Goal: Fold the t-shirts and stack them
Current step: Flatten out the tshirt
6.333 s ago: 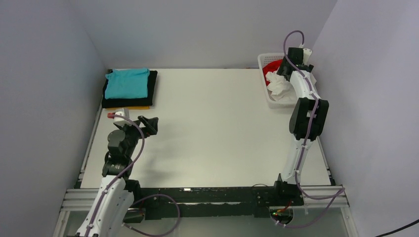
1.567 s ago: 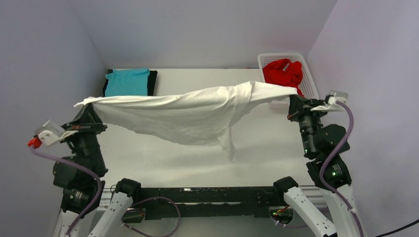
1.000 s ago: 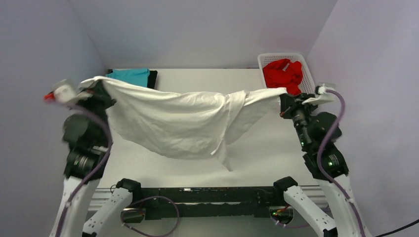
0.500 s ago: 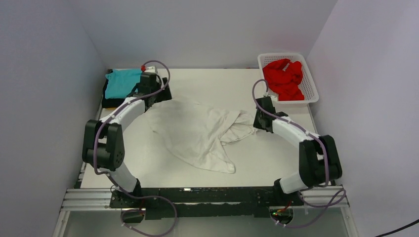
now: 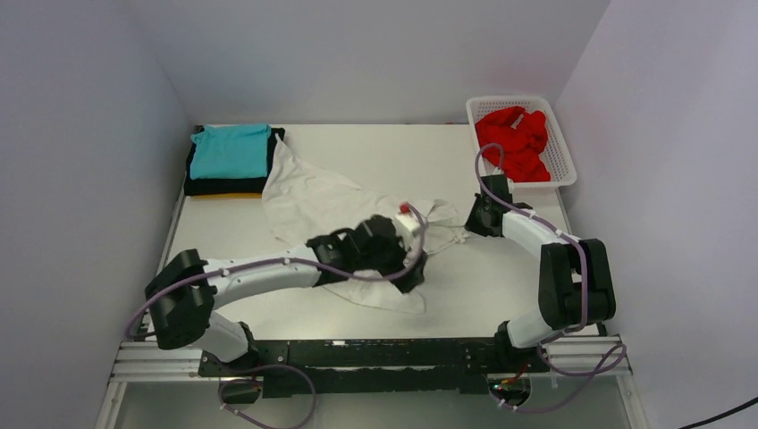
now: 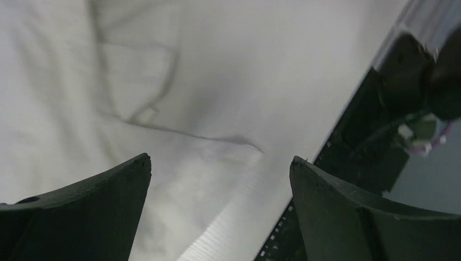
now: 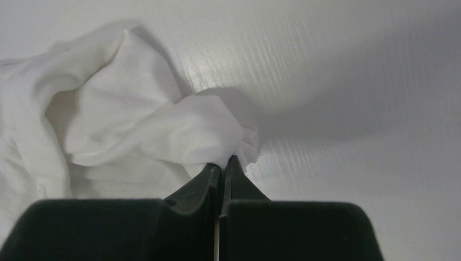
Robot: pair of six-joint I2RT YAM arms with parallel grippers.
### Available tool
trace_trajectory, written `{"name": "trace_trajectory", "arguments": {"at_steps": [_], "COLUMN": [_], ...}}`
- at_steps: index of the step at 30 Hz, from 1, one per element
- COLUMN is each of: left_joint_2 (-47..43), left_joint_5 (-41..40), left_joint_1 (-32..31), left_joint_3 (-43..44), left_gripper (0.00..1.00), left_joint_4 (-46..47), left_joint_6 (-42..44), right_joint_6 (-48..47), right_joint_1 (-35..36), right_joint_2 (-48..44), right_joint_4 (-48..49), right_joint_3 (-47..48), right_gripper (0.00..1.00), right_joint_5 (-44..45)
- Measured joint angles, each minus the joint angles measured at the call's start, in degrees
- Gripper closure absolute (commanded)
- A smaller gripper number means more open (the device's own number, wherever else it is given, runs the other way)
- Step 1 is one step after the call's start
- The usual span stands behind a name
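The white shirt (image 5: 326, 201) lies rumpled across the middle of the table (image 5: 375, 147). One tail runs toward 10 o'clock and ends just beside the stack (image 5: 231, 154) of teal, black and yellow-orange shirts, and another corner points to 6 o'clock. The red shirt (image 5: 512, 138) sits in the basket (image 5: 561, 161) at 2 o'clock.

The right gripper (image 7: 223, 163) is pinched tight on a small bunch of the white shirt's edge on its 3 o'clock side, low against the table. The left gripper (image 6: 217, 163) hangs over the 6 o'clock corner with its jaws spread wide and nothing between them. Below it, hem and bare table both show.

The step in hand looks like spreading this shirt flat before any fold. To do it well, the left gripper should come down on the hem corner itself and bite only the cloth that belongs to that edge, not a wad of layers. Then the two grips should draw apart, toward 9 and 3 o'clock, until the wrinkles go. The pull should be gentle, since the right pinch holds very little cloth and may slip, and the far tail should be kept from dragging the stack askew
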Motion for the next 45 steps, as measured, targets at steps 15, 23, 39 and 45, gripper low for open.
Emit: {"name": "trace_trajectory", "arguments": {"at_steps": [15,23,39,45], "left_joint_2": [25.92,30.12,36.11,29.64], "left_joint_5": [-2.54,-7.65,-23.87,-29.4], "left_joint_1": [-14.88,-16.37,-20.44,-16.65], "left_joint_3": [14.29,20.06,28.0,18.53], "left_gripper": [0.18,0.34,1.0,1.0], "left_joint_4": [-12.96,-19.63,-28.04,-26.14], "left_joint_6": [-1.27,-2.08,-8.7,-12.72], "right_joint_6": [0.07,-0.11,-0.55,-2.05], "right_joint_1": [-2.03,-2.54,-4.13,-4.26], "right_joint_2": [-1.84,-1.86,-2.93,-4.31], "right_joint_4": [0.5,0.83,1.25,1.33], "right_joint_3": [-1.9,-2.23,-3.1,-3.32], "right_gripper": [1.0,1.0,1.0,1.0], "right_joint_5": [-4.92,-6.14,-6.45,-7.67]}}
